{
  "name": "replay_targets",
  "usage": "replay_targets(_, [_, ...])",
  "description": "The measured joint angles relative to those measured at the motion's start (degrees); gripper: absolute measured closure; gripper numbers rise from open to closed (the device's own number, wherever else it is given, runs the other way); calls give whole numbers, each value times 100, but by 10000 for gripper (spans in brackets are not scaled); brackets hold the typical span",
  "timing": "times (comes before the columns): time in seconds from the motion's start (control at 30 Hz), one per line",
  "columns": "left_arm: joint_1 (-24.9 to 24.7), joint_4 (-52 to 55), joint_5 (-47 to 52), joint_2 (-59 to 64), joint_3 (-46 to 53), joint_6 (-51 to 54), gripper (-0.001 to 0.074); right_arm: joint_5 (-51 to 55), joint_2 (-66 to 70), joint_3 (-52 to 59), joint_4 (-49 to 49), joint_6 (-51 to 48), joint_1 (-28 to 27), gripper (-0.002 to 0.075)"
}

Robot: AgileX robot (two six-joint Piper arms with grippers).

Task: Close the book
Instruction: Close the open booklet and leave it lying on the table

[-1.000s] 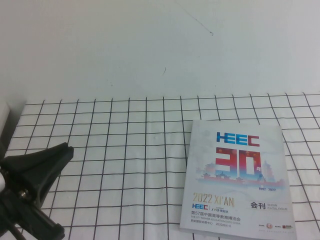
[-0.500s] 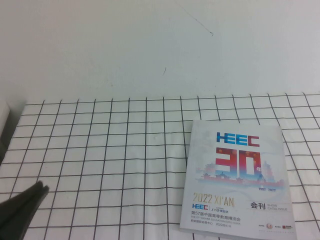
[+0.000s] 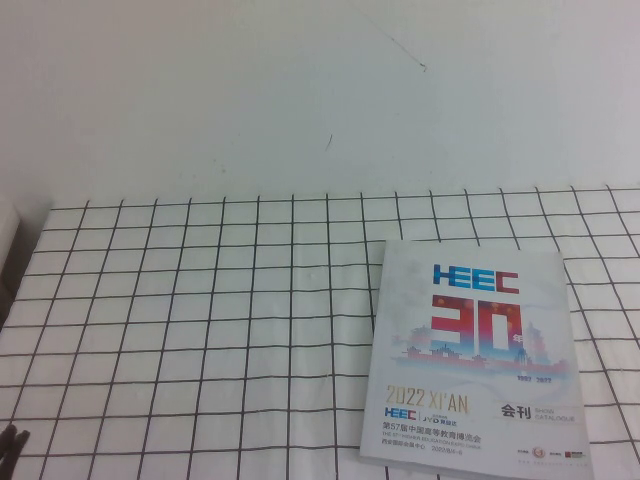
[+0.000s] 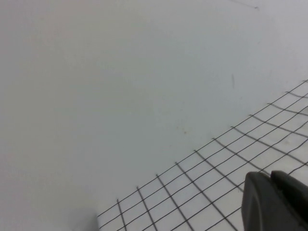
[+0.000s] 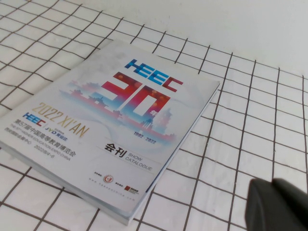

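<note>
Both jaws are clenched empty: the shut book (image 3: pixel 475 355), laid near-to-far at the right of the desk (image 3: pixel 200 300), is found beside the right gripper (image 5: pixel 278 204), with the left gripper (image 4: pixel 270 202) well apart at near left.

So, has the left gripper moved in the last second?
Yes: left gripper withdrew toward the near-left corner of the grid; right gripper hovers near the book.

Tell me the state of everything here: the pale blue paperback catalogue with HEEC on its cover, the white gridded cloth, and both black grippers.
Pale blue HEEC paperback catalogue: closed, lying flat on the cloth with its front cover up.
White black-gridded cloth: spread flat under the catalogue.
Left gripper: at the table's near left edge, far from the catalogue.
Right gripper: over the cloth beside the catalogue, not touching it.
</note>
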Motion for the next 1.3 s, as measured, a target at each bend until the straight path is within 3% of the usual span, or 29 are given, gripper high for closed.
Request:
replay_targets(0.4, [0, 30, -798, -36, 0, -210, 739, 0, 0, 0, 0, 0, 0, 729])
replay_targets(0.5, [90, 1368, -837, -36, 0, -1606, 738, 0, 0, 0, 0, 0, 0, 729])
replay_targets(0.67, [553, 5335, -402, -164, 0, -5903, 738, 0, 0, 0, 10, 10, 0, 729])
replay_targets(0.77, [932, 7052, 642, -189, 0, -8210, 738, 0, 0, 0, 10, 10, 0, 729])
replay_targets(0.87, [1183, 8046, 1754, -189, 0, -9837, 738, 0, 0, 0, 10, 10, 0, 729])
replay_targets(1.3, [1202, 8722, 1946, -202, -35, -11178, 738, 0, 0, 0, 10, 10, 0, 729])
